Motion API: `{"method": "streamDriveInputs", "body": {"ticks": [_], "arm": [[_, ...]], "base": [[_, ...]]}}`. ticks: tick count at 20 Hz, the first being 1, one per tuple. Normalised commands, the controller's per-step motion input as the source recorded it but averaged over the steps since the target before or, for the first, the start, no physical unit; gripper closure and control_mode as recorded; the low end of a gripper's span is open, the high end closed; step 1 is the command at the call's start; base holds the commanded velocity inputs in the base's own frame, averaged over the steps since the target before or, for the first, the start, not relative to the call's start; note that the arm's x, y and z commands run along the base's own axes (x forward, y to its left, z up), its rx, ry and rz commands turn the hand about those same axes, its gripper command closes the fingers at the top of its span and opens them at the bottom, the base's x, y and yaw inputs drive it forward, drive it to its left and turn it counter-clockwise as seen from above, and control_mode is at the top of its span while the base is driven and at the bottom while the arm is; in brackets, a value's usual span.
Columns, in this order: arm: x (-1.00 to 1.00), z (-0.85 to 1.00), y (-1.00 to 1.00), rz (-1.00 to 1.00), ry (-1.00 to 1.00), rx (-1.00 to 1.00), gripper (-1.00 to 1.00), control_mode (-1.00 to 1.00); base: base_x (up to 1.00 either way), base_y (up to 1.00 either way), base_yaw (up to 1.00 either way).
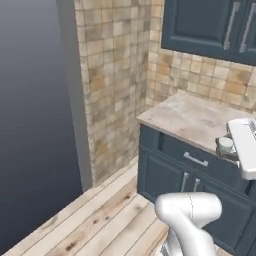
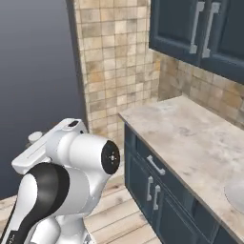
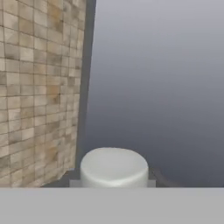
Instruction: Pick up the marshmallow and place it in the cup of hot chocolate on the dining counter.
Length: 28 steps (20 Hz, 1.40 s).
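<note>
The marshmallow point(image 3: 113, 167), a stubby white cylinder, sits low in the hand view between the two dark fingertips of my gripper point(image 3: 113, 178), which is shut on it. In the left base view the gripper point(image 1: 225, 148) holds the same pale piece point(image 1: 226, 144) at the right edge, just off the front of a wall counter. The hand points toward the tiled wall end and the dark open space beyond it. The cup of hot chocolate and the dining counter are out of view.
A beige wall counter point(image 2: 190, 136) backed by tan tiles stands on dark blue cabinets point(image 1: 175, 172). A round pale grey plate point(image 2: 237, 193) lies at its near right end. Blue upper cabinets point(image 2: 200, 28) hang above. A tiled wall end point(image 1: 112, 85) borders wooden floor point(image 1: 100, 220).
</note>
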Motion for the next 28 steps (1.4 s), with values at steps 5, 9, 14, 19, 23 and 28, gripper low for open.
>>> {"method": "streamDriveInputs", "body": {"ticks": [5, 9, 14, 19, 23, 28], "arm": [[0.0, 0.0, 0.0, 0.0, 0.0, 0.0, 1.0, 1.0], [0.0, 0.0, 0.0, 0.0, 0.0, 0.0, 1.0, 1.0], [0.0, 0.0, 0.0, 0.0, 0.0, 0.0, 1.0, 1.0], [0.0, 0.0, 0.0, 0.0, 0.0, 0.0, 1.0, 1.0], [0.0, 0.0, 0.0, 0.0, 0.0, 0.0, 1.0, 1.0], [0.0, 0.0, 0.0, 0.0, 0.0, 0.0, 1.0, 1.0]], "base": [[0.0, 0.0, 1.0], [0.0, 0.0, 1.0], [0.0, 0.0, 1.0], [0.0, 0.0, 1.0], [0.0, 0.0, 1.0], [0.0, 0.0, 1.0]]}}
